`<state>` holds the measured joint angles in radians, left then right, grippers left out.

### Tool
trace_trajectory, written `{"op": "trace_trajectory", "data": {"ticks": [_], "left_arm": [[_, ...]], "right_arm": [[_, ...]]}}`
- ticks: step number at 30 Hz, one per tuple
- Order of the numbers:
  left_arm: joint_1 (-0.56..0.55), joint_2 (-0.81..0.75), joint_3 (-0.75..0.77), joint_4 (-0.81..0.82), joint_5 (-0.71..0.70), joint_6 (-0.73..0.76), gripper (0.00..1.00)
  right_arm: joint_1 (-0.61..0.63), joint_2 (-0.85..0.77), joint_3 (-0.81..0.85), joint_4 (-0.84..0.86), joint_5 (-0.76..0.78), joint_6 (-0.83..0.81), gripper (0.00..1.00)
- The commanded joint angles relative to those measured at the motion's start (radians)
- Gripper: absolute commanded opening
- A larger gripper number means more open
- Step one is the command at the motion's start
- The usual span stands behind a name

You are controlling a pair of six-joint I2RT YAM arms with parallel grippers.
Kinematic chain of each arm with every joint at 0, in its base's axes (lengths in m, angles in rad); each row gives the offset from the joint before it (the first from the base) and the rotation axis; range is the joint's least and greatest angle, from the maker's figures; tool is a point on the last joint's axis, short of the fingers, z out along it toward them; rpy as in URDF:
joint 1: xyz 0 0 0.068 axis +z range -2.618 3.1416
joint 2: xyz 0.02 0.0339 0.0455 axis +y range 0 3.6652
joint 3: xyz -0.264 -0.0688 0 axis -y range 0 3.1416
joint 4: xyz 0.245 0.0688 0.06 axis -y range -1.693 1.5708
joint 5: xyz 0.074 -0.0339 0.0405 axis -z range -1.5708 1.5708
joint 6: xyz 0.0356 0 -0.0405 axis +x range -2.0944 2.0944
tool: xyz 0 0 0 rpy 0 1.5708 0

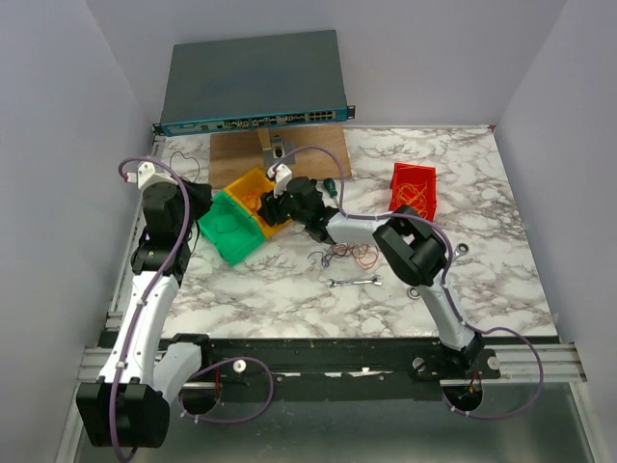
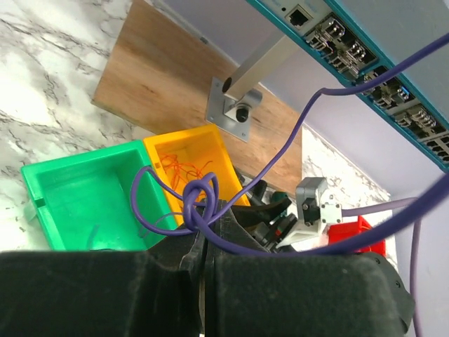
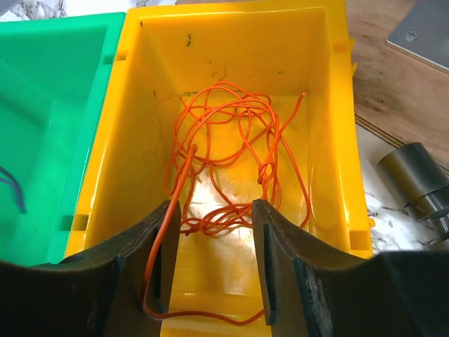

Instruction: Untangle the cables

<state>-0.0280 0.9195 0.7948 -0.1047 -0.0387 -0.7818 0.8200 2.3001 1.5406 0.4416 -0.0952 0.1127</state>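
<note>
Right arm: from its base at the lower right of the top view it rises to a bent elbow at right of centre. The forearm reaches left and up across the marble table (image 1: 482, 280). The right gripper (image 1: 287, 201) is poised over the yellow bin (image 1: 253, 193), pointing down into it.

In the right wrist view the right gripper (image 3: 215, 207) has its jaws apart, both fingers (image 3: 165, 239) inside the bin's near end. The orange cables (image 3: 265, 170) lie in a loose knot on the bin floor. One strand runs down along the inner face of the left finger and loops across below the gap; it is not clamped.

Left arm: it runs up the left edge of the top view and folds at the elbow. The left gripper (image 1: 198, 204) is turned right, just beside the green bin (image 1: 231, 230). In the left wrist view its jaws meet along a narrow seam, with a knotted purple cable pinched at their tips.

Other cables: a mixed tangle (image 1: 345, 256) lies on the table at centre, below the right forearm. More orange strands (image 1: 415, 178) sit in the red bin (image 1: 413, 204) at upper right. A wrench (image 1: 355, 282) lies just below the tangle.
</note>
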Motion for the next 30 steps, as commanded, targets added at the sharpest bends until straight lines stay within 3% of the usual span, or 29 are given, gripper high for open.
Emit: {"op": "trace_trajectory", "data": {"ticks": [1,11,17,24,30], "left_arm": [[0.003,-0.015,-0.003,0.007,-0.072,0.038,0.00],[0.002,0.108,-0.037,0.071,-0.055,0.056,0.00],[-0.019,0.116,-0.062,0.054,-0.190,0.119,0.00],[-0.102,0.241,0.006,-0.035,-0.319,0.227,0.00],[-0.109,0.448,0.146,-0.235,-0.250,0.198,0.00]], "right_arm": [[0.007,-0.052,-0.001,-0.034,0.017,0.019,0.53],[0.007,-0.242,-0.102,-0.043,-0.031,0.060,0.47],[0.007,-0.393,-0.189,-0.073,-0.015,0.057,0.50],[0.007,-0.572,-0.302,-0.114,-0.003,0.095,0.49],[0.007,-0.783,-0.477,-0.108,0.019,0.123,0.49]]}}
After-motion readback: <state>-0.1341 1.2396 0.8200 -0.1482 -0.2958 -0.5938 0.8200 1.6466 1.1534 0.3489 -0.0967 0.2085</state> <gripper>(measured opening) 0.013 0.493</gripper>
